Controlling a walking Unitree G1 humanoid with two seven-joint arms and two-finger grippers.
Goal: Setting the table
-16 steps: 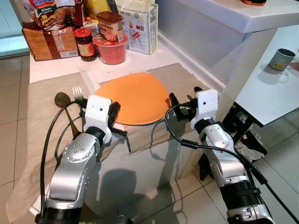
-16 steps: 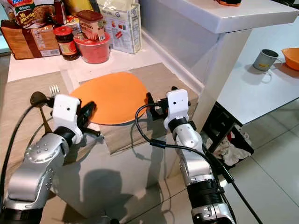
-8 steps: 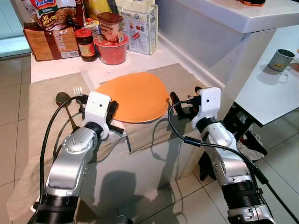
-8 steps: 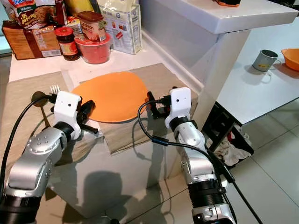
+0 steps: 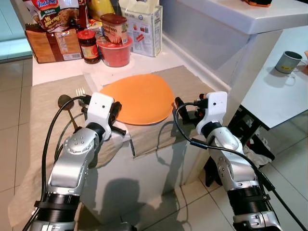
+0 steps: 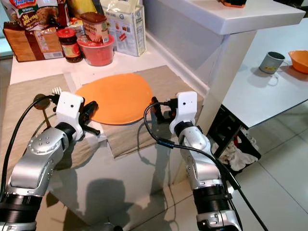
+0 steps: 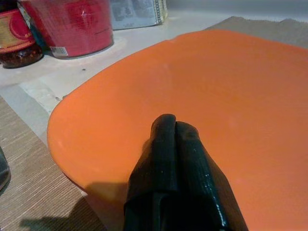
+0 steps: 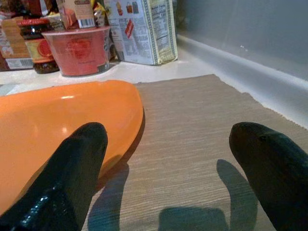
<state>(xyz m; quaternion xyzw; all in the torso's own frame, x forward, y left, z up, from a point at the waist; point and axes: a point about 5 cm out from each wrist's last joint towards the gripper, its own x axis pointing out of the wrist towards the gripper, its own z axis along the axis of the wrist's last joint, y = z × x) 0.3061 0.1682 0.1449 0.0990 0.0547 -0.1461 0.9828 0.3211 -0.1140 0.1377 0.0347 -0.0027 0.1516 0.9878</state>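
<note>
- The orange plate [image 5: 138,97] lies flat on a woven beige placemat [image 5: 180,82] on the white counter [image 5: 62,71], between the two grippers.
- The left gripper [image 7: 174,126] sits at the plate's near left rim; in the left wrist view its two black fingers are pressed together, tips over the plate's surface, with nothing seen between them.
- The right gripper [image 8: 168,144] is at the plate's right edge with its fingers spread wide: one finger [image 8: 77,154] over the plate's rim, the other [image 8: 269,163] above bare placemat, holding nothing.
- The plate is smooth, slightly glossy, shallow, a rounded shape with a raised lip that casts a thin shadow on the mat.
- The placemat is a coarse, ribbed weave with a frayed edge; a second mat [image 5: 45,101] of the same cloth lies to the left and hangs over the counter's front.
- A fork [image 5: 79,93] and a dark spoon [image 5: 65,102] lie side by side on that left mat, just beyond the left wrist's white housing.
- At the back of the counter stand a red plastic tub [image 5: 114,50], a red-lidded jar [image 5: 88,45], a brown packet [image 5: 50,44] and a white carton [image 5: 144,29].
- To the right rises a white raised ledge [image 5: 250,19]; past it a lower white table [image 5: 274,91] carries a grey mug [image 5: 288,61].
- The floor [image 5: 12,91] is pale tile.
</note>
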